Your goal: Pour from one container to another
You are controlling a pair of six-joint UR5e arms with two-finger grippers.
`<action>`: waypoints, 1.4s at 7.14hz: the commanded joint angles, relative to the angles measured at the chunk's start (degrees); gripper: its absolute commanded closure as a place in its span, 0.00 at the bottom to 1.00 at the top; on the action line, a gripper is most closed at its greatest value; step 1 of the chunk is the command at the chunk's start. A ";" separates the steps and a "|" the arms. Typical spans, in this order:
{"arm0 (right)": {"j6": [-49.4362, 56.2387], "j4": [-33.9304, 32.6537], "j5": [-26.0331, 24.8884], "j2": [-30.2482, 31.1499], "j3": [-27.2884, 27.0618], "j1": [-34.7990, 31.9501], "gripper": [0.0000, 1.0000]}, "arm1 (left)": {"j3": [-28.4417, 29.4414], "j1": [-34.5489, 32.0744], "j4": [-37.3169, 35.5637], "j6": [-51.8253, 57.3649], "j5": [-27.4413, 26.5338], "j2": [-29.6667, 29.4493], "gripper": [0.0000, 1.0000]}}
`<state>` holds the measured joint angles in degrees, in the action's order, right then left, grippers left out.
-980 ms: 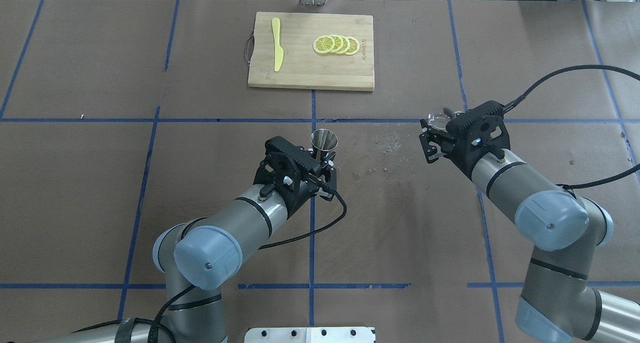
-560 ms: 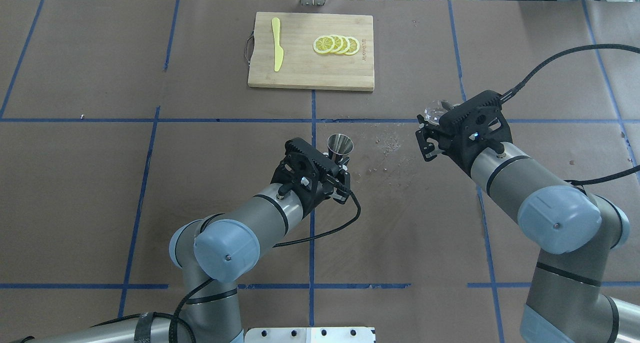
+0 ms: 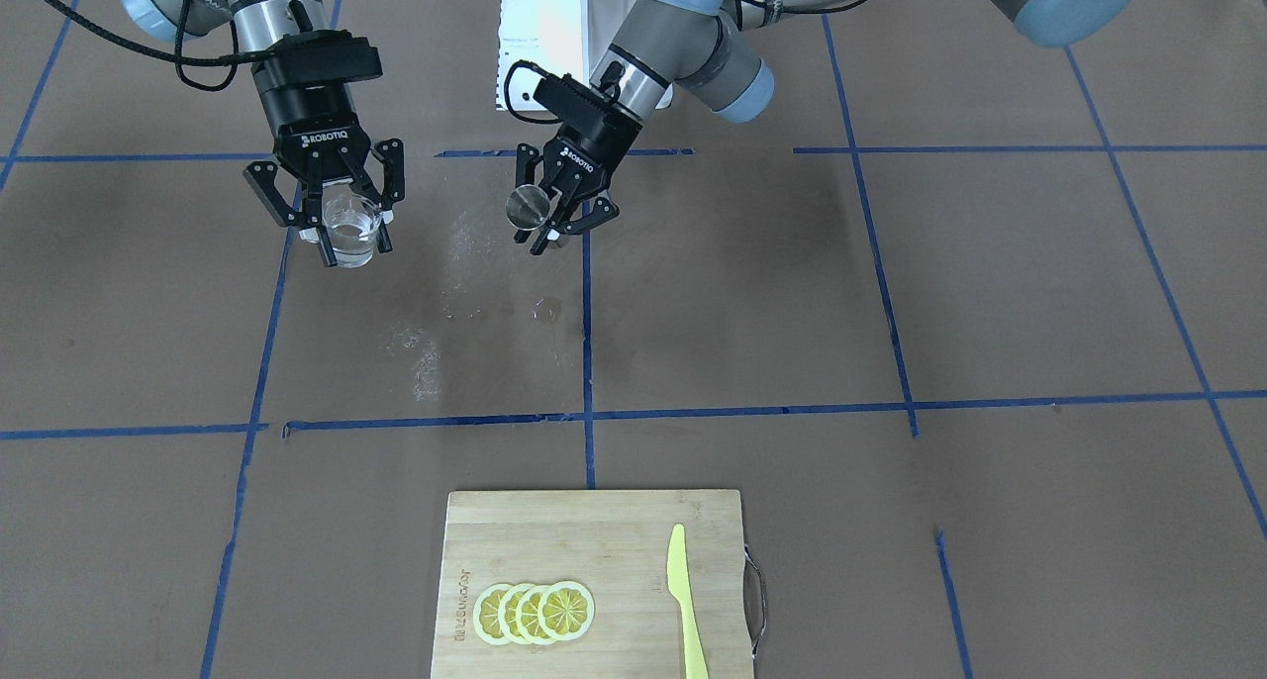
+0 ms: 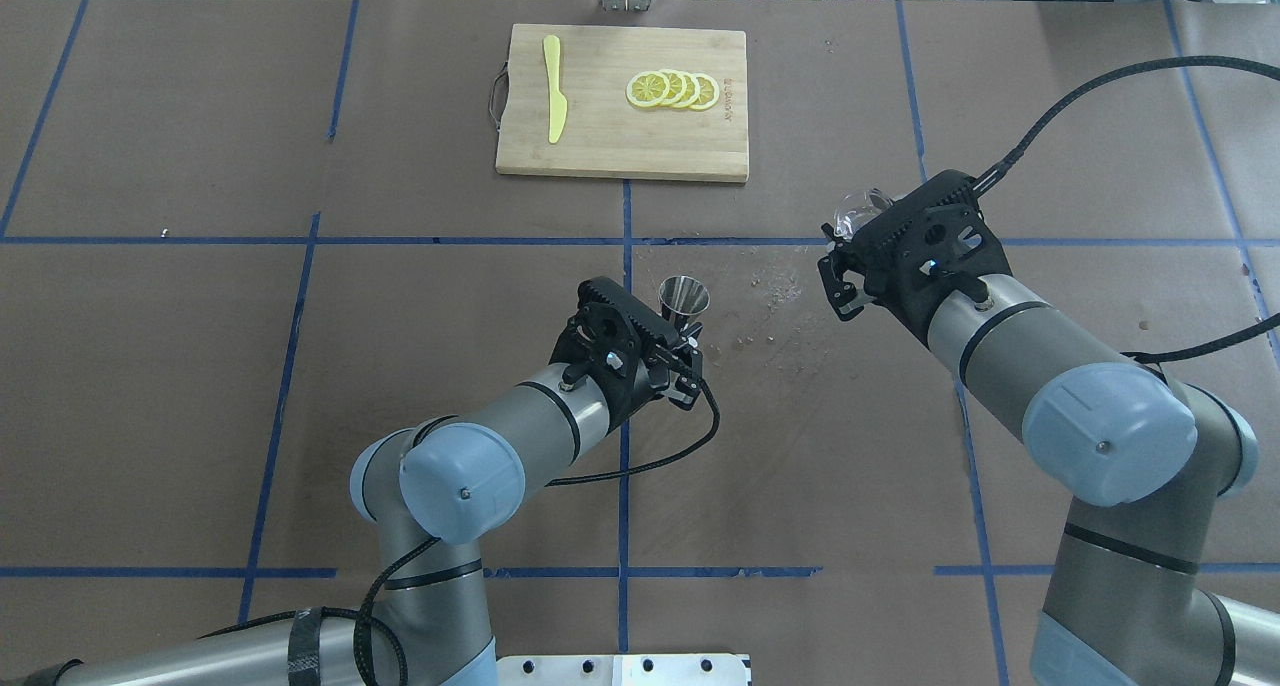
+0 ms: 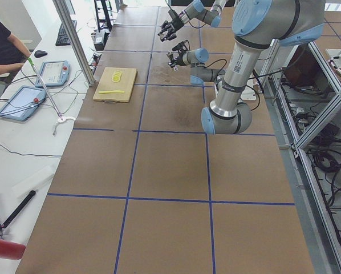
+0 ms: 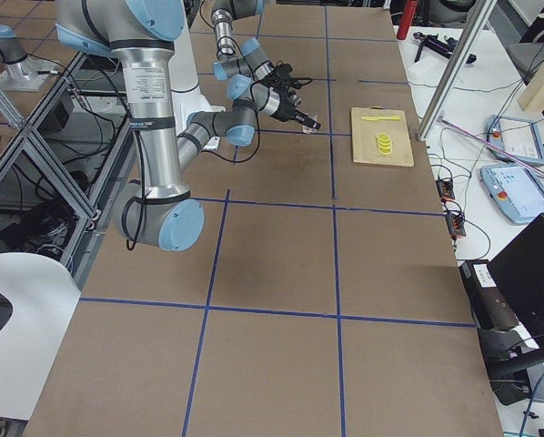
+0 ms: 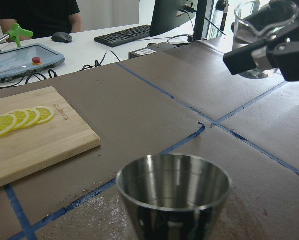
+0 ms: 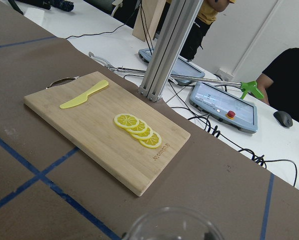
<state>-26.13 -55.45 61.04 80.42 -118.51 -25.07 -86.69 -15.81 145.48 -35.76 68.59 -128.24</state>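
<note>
My left gripper is shut on the waist of the small steel jigger, which it holds upright above the middle of the table. The jigger's open cone fills the bottom of the left wrist view; I cannot tell if it holds liquid. In the front-facing view the jigger sits in the left gripper. To the right, my right gripper is shut on the clear glass cup, raised off the table. The glass shows between the right gripper's fingers, and its rim edges the right wrist view. The two vessels are well apart.
A wooden cutting board lies at the far middle with lemon slices and a yellow plastic knife. Wet specks mark the brown paper between the arms. Operators and tablets sit beyond the far edge.
The left arm has carried the jigger to the right, toward the right arm. The right arm has shifted the glass slightly left and farther from the robot.
</note>
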 commanded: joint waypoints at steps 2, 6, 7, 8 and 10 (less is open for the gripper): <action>4.59 -2.73 -0.13 -2.80 -0.31 0.29 1.00 | 3.26 -0.44 0.86 -0.10 1.29 -2.44 1.00; 5.12 -2.82 -0.22 -3.07 -0.14 0.90 1.00 | 6.52 -0.97 0.69 0.08 1.37 -5.95 1.00; 5.73 -2.82 -0.22 -3.07 -0.14 0.90 1.00 | 7.31 -1.15 0.69 -0.01 1.37 -6.58 1.00; 6.87 -2.82 -0.22 -3.07 -0.05 0.99 1.00 | 7.41 -1.15 0.69 -0.01 1.46 -6.93 1.00; 8.01 -2.82 -0.22 -3.16 -0.05 1.08 1.00 | 8.11 -1.15 0.69 -0.01 1.46 -7.63 1.00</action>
<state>-19.00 -58.27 60.82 77.29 -118.57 -24.04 -79.08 -16.96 146.16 -35.73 70.04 -135.32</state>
